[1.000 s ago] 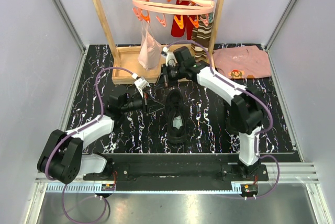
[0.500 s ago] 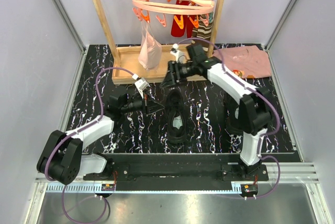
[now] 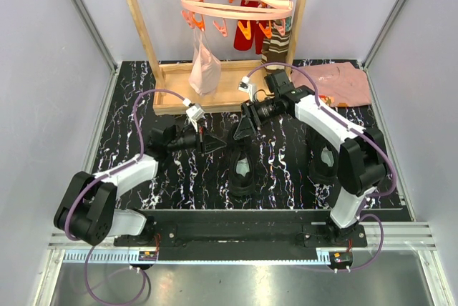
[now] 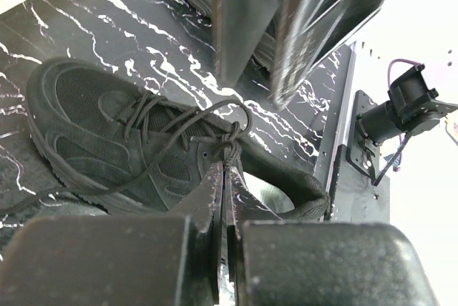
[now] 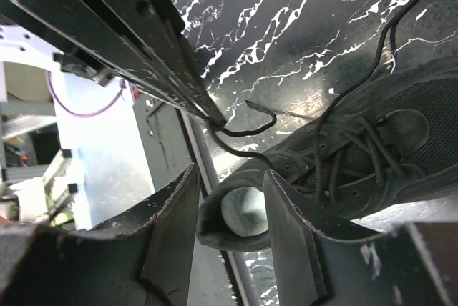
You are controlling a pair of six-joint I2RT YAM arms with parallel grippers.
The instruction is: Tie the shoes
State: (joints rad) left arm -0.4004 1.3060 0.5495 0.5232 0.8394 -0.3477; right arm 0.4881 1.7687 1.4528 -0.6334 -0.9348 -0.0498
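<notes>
the shoe (image 3: pixel 242 166) being tied lies mid-worktop (image 3: pixel 179 181) between the arms, the second shoe (image 3: pixel 323 159) well to its right. the left end effector (image 4: pixel 225 170) is pinched tight on a lace (image 4: pixel 227 140) at the crossing while the right end effector (image 5: pixel 230 171) hovers wide and empty; a hard pull could, i judge, drag the shoe or slip the thin lace free. only the wrist views show that pinch; the top and left wrist views show both shoes.

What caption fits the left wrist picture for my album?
Left gripper pinching the lace of a black shoe on the marbled table.
</notes>
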